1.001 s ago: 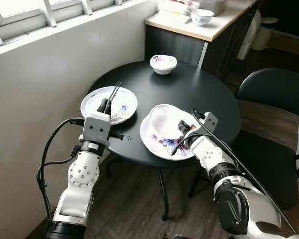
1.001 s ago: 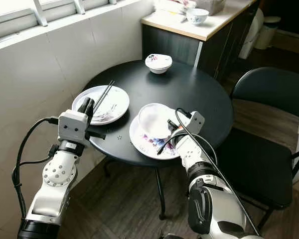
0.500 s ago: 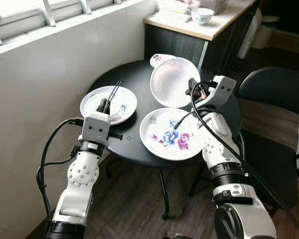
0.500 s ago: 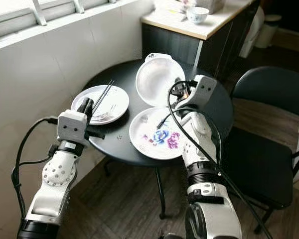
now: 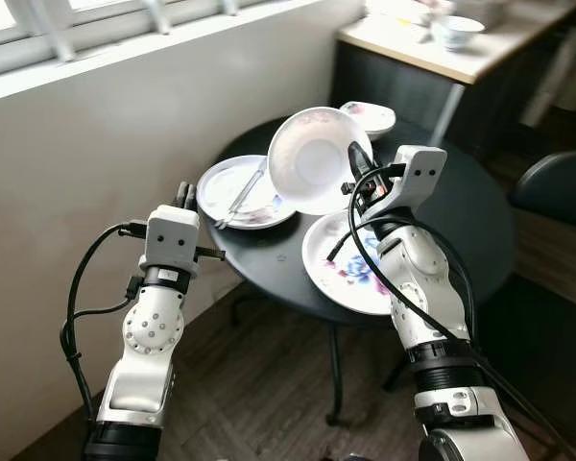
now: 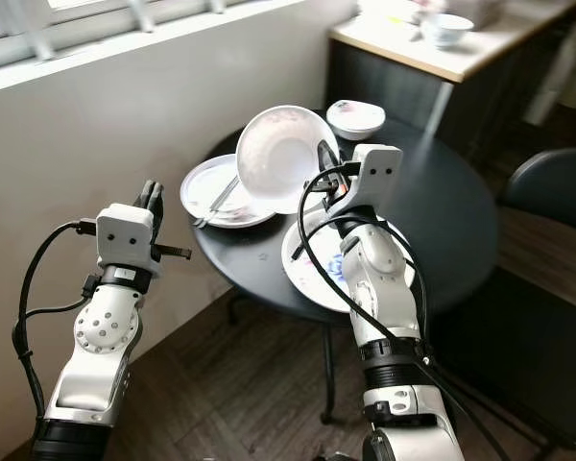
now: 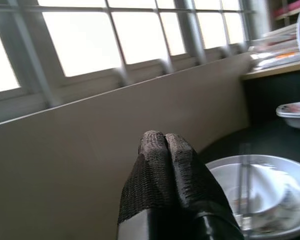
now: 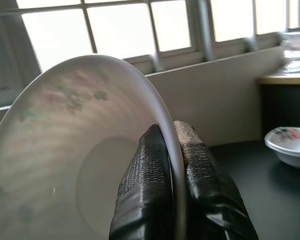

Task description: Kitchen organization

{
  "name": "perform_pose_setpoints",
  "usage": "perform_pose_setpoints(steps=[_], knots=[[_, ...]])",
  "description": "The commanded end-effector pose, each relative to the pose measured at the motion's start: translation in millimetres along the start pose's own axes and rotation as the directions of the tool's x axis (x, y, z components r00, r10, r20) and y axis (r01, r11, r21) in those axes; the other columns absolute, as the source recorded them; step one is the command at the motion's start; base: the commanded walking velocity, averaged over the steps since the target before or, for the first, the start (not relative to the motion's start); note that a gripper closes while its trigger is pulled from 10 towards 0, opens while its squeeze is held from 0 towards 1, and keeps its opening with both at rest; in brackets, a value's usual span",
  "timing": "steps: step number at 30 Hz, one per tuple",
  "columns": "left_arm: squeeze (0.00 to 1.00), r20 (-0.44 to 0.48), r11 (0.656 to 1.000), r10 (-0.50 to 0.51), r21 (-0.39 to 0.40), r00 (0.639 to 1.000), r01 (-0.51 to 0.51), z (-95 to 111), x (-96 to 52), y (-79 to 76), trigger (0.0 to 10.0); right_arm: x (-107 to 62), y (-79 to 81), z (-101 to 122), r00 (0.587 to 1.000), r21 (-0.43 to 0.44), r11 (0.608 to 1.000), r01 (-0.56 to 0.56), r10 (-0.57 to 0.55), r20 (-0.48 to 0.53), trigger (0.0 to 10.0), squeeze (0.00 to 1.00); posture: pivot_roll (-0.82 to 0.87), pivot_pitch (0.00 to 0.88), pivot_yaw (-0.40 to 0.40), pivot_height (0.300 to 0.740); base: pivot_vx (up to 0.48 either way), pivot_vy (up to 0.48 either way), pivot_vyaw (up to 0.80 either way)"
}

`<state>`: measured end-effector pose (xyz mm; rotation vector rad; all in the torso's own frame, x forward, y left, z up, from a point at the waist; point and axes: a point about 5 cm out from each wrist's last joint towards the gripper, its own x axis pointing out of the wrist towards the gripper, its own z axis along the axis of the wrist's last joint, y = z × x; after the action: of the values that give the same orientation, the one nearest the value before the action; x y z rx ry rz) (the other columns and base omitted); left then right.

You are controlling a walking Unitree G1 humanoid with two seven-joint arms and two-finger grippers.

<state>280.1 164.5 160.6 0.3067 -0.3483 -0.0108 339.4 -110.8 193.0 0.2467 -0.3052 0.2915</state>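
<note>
I have the right gripper (image 8: pixel 172 150) clamped on the rim of a white bowl (image 5: pixel 317 158), tipped on edge above the round table (image 5: pixel 461 206). On the table: a floral plate (image 5: pixel 350 274), a plate holding chopsticks (image 5: pixel 242 192), a small bowl (image 5: pixel 372 117). Left gripper (image 7: pixel 165 145) pressed closed, empty

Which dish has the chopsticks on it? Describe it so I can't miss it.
On the round black table, look at the edge nearest the window wall. The white plate there, just beyond the left tool, carries the chopsticks; the flowered plate beside it has none.
</note>
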Motion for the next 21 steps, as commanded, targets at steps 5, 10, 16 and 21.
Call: perform_pose_setpoints(steps=[5,10,16,21], knots=[[0.0,0.004,0.999,0.031,0.027,1.0,-0.031,0.2,0.0,5.3,10.0,0.4,9.1,7.2,0.999,-0.023,0.999,-0.038,0.039,0.024,0.0,0.0,-0.02,0.0,-0.03,0.74,0.0,0.056,0.8],[0.0,0.003,0.999,0.038,0.029,0.999,-0.038,-0.3,0.0,6.5,10.0,-1.5,9.9,6.2,0.999,-0.022,0.999,-0.043,0.044,0.02,0.0,0.0,-0.02,0.0,-0.031,0.74,0.0,0.0,0.8],[0.0,0.002,0.999,0.035,0.033,0.999,-0.035,-0.4,-0.5,4.9,10.0,-3.6,12.0,4.8,0.998,-0.026,0.998,-0.055,0.056,0.014,0.0,0.0,-0.02,0.0,-0.031,0.74,0.0,0.0,0.8],[0.0,-0.002,0.999,0.037,0.037,0.999,-0.037,-1.0,-0.6,4.7,10.0,-5.0,13.0,3.4,0.998,-0.029,0.998,-0.061,0.061,0.007,0.0,0.0,-0.02,0.0,-0.033,0.74,0.0,0.0,0.8]])
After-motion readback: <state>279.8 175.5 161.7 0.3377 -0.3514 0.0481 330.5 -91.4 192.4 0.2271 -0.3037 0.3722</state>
